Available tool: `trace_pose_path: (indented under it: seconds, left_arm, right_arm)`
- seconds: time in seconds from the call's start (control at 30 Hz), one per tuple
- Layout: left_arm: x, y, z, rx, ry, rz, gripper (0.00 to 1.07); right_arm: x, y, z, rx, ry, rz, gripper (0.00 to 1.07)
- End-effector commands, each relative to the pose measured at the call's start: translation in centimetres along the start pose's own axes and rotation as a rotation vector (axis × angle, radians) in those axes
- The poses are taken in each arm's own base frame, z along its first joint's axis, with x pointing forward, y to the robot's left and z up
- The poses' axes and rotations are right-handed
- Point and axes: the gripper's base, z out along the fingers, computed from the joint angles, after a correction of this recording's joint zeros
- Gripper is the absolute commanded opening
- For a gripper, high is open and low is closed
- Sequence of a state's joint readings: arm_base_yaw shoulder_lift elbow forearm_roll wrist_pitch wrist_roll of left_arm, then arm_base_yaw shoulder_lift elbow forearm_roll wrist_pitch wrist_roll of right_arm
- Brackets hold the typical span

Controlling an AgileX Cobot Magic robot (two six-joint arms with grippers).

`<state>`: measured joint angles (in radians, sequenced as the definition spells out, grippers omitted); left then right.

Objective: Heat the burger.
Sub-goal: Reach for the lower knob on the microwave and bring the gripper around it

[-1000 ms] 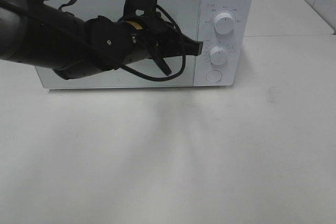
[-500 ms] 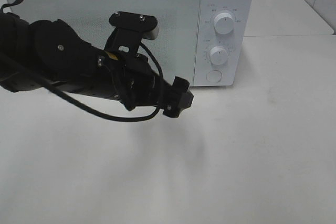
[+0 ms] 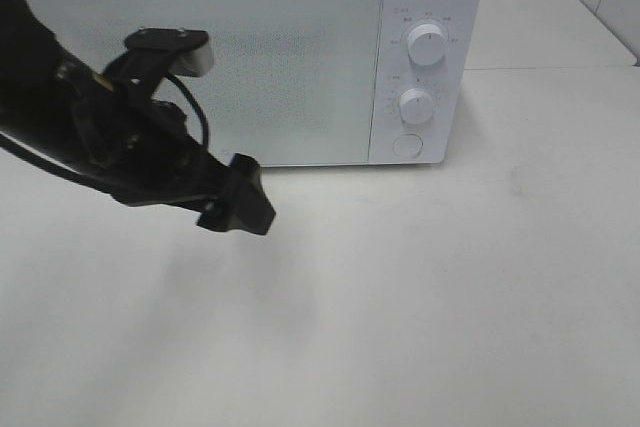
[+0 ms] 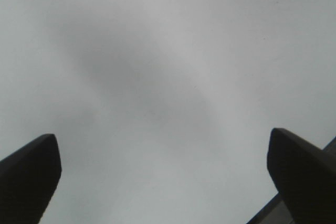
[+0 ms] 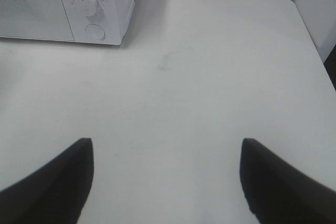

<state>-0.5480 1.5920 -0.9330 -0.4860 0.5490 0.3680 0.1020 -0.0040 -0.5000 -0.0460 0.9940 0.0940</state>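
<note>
The burger is not in any view. A white microwave (image 3: 280,57) stands at the back of the table with its door shut; its corner also shows in the right wrist view (image 5: 31,3). My left gripper (image 3: 240,209) hangs over the bare table just in front of the microwave's door. In the left wrist view my left gripper (image 4: 163,140) is open, with only table between its fingers. My right gripper (image 5: 166,145) is open and empty over the table to the right of the microwave. It is out of the exterior view.
The microwave's panel has an upper knob (image 3: 428,45), a lower knob (image 3: 416,105) and a round button (image 3: 407,145). The white table (image 3: 450,297) stretches in front. A wall or partition (image 5: 310,3) stands at the table's far right edge.
My left arm has drawn back from the microwave's door edge near the knobs, moving left and toward the front. The microwave door stays shut.
</note>
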Motion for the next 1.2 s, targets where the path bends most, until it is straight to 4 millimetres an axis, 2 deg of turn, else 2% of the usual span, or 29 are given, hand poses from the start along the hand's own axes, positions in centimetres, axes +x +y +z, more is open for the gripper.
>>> trace_pose_path:
  seconds: [0.03,0.07,0.1,0.17,0.2,0.23,0.27,0.3,0.33,0.37,0.4,0.43,0.47,0.53,0.57,0.6,0.67,0.7,0.77,0.83,0.87,0.93,0.97,1.03,1.2]
  left_arm:
    - [0.4,1.9,-2.9,-0.015,0.019,-0.072,1.00]
    - [0.4,1.9,-2.9,-0.015,0.019,-0.072,1.00]
    - [0.6,3.2,-4.6,-0.041,0.013,-0.116,1.00]
    - [0.9,3.7,-5.4,-0.053,0.017,-0.135,1.00]
    - [1.5,5.1,-7.1,-0.094,0.027,-0.170,1.00]
    - [1.8,5.8,-7.9,-0.115,0.028,-0.200,1.00]
    - [1.8,5.8,-7.9,-0.115,0.028,-0.200,1.00]
    - [2.5,6.9,-9.6,-0.162,0.027,-0.249,1.00]
    - [2.8,7.3,-10.4,-0.184,0.025,-0.274,1.00]
    - [2.8,7.3,-10.4,-0.184,0.025,-0.274,1.00]
    - [3.6,8.0,-11.9,-0.223,0.026,-0.326,1.00]
    - [4.0,8.2,-12.8,-0.244,0.020,-0.356,1.00]
    - [4.0,8.2,-12.8,-0.244,0.020,-0.356,1.00]
    - [5.2,8.7,-15.1,-0.299,0.002,-0.425,1.00]
    - [5.2,8.7,-15.1,-0.299,0.002,-0.425,1.00]
    - [5.9,8.5,-16.5,-0.335,-0.020,-0.449,1.00]
    - [6.3,8.5,-17.1,-0.355,-0.027,-0.453,1.00]
    - [7.2,8.1,-18.2,-0.400,-0.053,-0.464,1.00]
    - [7.7,8.0,-18.5,-0.418,-0.063,-0.469,1.00]
    - [9.4,7.3,-18.8,-0.458,-0.082,-0.493,1.00]
    - [9.4,7.3,-18.8,-0.458,-0.082,-0.493,1.00]
    - [11.9,6.1,-18.3,-0.462,-0.085,-0.491,1.00]
    - [11.9,6.1,-18.3,-0.462,-0.085,-0.491,1.00]
    - [13.7,5.4,-17.9,-0.462,-0.093,-0.489,1.00]
    - [15.7,4.3,-17.7,-0.466,-0.133,-0.480,1.00]
  right_arm:
    - [0.3,0.0,-0.3,0.003,-0.024,0.002,0.75]
    - [0.3,0.0,-0.3,0.003,-0.024,0.002,0.75]
    - [0.3,0.0,-0.3,0.003,-0.024,0.002,0.75]
    - [0.3,0.0,-0.3,0.003,-0.024,0.002,0.75]
    - [0.3,0.0,-0.3,0.003,-0.024,0.002,0.75]
    - [0.3,0.0,-0.3,0.003,-0.024,0.002,0.75]
    - [0.3,0.0,-0.3,0.003,-0.024,0.002,0.75]
    - [0.3,0.0,-0.3,0.003,-0.024,0.002,0.75]
    - [0.3,0.0,-0.3,0.003,-0.024,0.002,0.75]
    - [0.3,0.0,-0.3,0.003,-0.024,0.002,0.75]
    - [0.3,0.0,-0.3,0.003,-0.024,0.002,0.75]
    - [0.3,0.0,-0.3,0.003,-0.024,0.002,0.75]
    - [0.3,0.0,-0.3,0.003,-0.024,0.002,0.75]
    - [0.3,0.0,-0.3,0.003,-0.024,0.002,0.75]
    - [0.3,0.0,-0.3,0.003,-0.024,0.002,0.75]
    - [0.3,0.0,-0.3,0.003,-0.024,0.002,0.75]
    - [0.3,0.0,-0.3,0.003,-0.024,0.002,0.75]
    - [0.3,0.0,-0.3,0.003,-0.024,0.002,0.75]
    - [0.3,0.0,-0.3,0.003,-0.024,0.002,0.75]
    - [0.3,0.0,-0.3,0.003,-0.024,0.002,0.75]
    - [0.3,0.0,-0.3,0.003,-0.024,0.002,0.75]
    - [0.3,0.0,-0.3,0.003,-0.024,0.002,0.75]
    - [0.3,0.0,-0.3,0.003,-0.024,0.002,0.75]
    - [0.3,0.0,-0.3,0.003,-0.024,0.002,0.75]
    - [0.3,0.0,-0.3,0.003,-0.024,0.002,0.75]
